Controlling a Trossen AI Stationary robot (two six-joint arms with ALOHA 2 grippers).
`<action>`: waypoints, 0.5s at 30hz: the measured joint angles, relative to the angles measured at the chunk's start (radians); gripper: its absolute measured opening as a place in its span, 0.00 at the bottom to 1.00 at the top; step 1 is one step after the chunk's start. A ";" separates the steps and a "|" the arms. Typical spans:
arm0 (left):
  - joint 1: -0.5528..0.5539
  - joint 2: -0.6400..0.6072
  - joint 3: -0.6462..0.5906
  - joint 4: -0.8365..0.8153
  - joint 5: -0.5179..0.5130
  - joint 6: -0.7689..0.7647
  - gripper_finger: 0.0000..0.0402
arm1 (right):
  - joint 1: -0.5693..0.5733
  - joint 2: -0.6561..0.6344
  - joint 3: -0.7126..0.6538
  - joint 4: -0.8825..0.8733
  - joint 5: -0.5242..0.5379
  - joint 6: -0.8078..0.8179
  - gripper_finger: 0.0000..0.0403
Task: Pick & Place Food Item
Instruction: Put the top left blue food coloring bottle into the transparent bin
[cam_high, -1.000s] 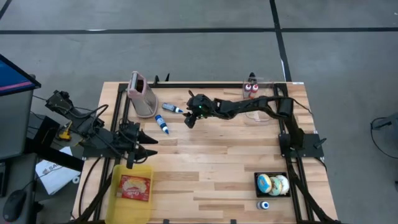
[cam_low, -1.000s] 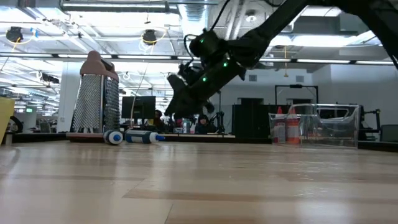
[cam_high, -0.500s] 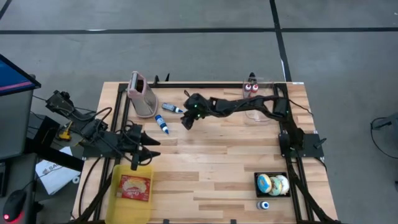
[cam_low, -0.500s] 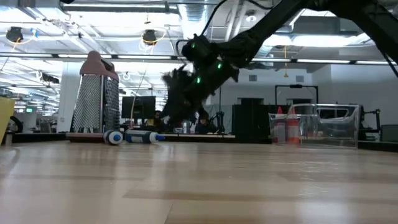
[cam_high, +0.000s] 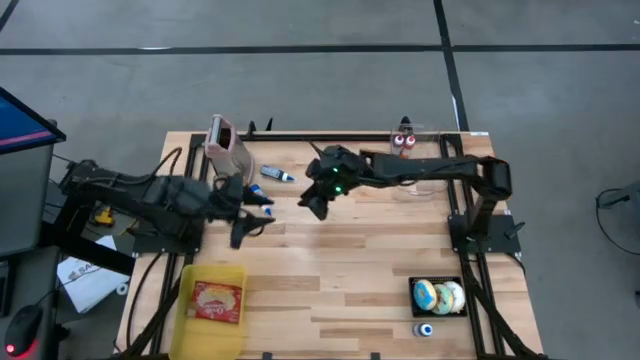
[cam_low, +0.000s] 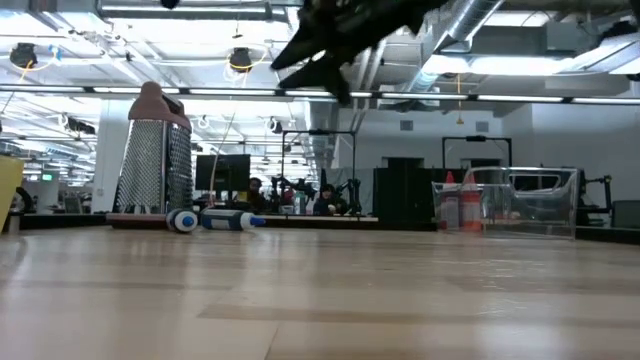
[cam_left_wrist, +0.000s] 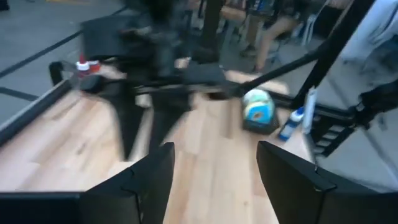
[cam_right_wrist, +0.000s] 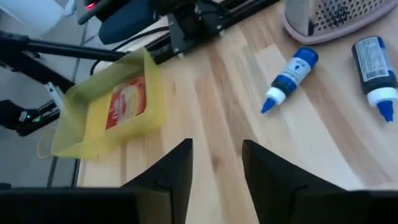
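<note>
Yellow plastic forms the tray (cam_high: 185, 310) at the table's front left corner, and the task's likely item, a flat red-and-white food packet (cam_high: 218, 301), lies inside it; everything else is placed from that tray. Judging by its look, the packet is light, thin and probably crinkly, so it should yield under pressure and could slide on the smooth tray floor; a pinch across one edge seems the safest hold. Behind the tray, the left gripper (cam_high: 252, 215) hangs above the wood with its jaws spread and nothing between them. Farther behind and toward the table's middle, the right gripper (cam_high: 318, 205) is raised high, jaws apart and empty. Well across the table from the tray, a black dish (cam_high: 414, 288) holds round pastries (cam_high: 439, 296), another possible target. The packet's print is unreadable, and the left wrist view is smeared.
</note>
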 joint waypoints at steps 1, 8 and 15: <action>0.038 0.025 0.029 -0.025 0.028 0.026 0.55 | 0.015 -0.019 0.000 -0.018 0.020 0.000 0.33; 0.309 0.251 0.320 -0.451 0.233 0.197 0.55 | 0.100 -0.126 0.000 -0.177 0.190 -0.001 0.36; 0.541 0.487 0.509 -0.763 0.338 0.539 0.59 | 0.153 -0.193 -0.007 -0.310 0.352 0.016 0.39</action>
